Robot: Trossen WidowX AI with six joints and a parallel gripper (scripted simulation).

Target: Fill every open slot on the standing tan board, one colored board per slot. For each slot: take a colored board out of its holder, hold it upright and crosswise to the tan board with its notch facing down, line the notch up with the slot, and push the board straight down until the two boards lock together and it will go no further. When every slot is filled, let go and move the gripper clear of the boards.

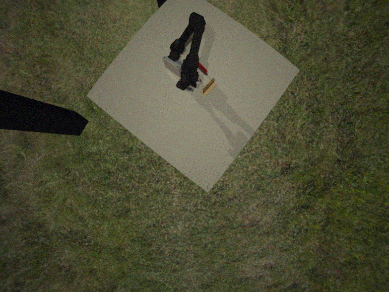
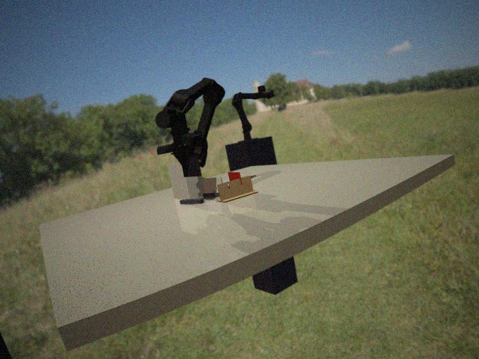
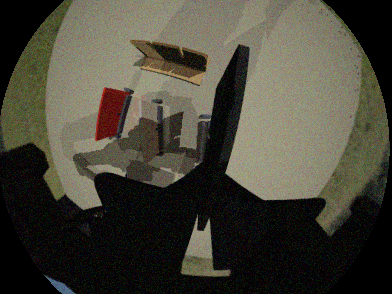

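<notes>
Exterior view: the tan board (image 1: pixel 209 87) (image 2: pixel 235 188) (image 3: pixel 172 55) stands upright on the table (image 1: pixel 157 125) (image 2: pixel 135 262) (image 3: pixel 300 100). Near it, the gripper (image 1: pixel 191 85) (image 2: pixel 192 174) (image 3: pixel 206 167) is clamped narrowly on a thin item, identity unclear. Behind the tan board stands the red board (image 1: pixel 203 68) (image 2: pixel 234 176) (image 3: pixel 108 114).

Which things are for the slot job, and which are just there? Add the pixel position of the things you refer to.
For the job:
- the tan board (image 1: pixel 209 87) (image 2: pixel 235 189) (image 3: pixel 175 72)
- the red board (image 1: pixel 203 69) (image 2: pixel 233 176) (image 3: pixel 107 115)
- a dark panel (image 3: pixel 232 107), apparently the board in the jaws
- the big arm (image 1: pixel 195 43) (image 2: pixel 212 96)

Just there:
- the black box (image 2: pixel 251 153)
- the small arm (image 2: pixel 242 112)
</notes>
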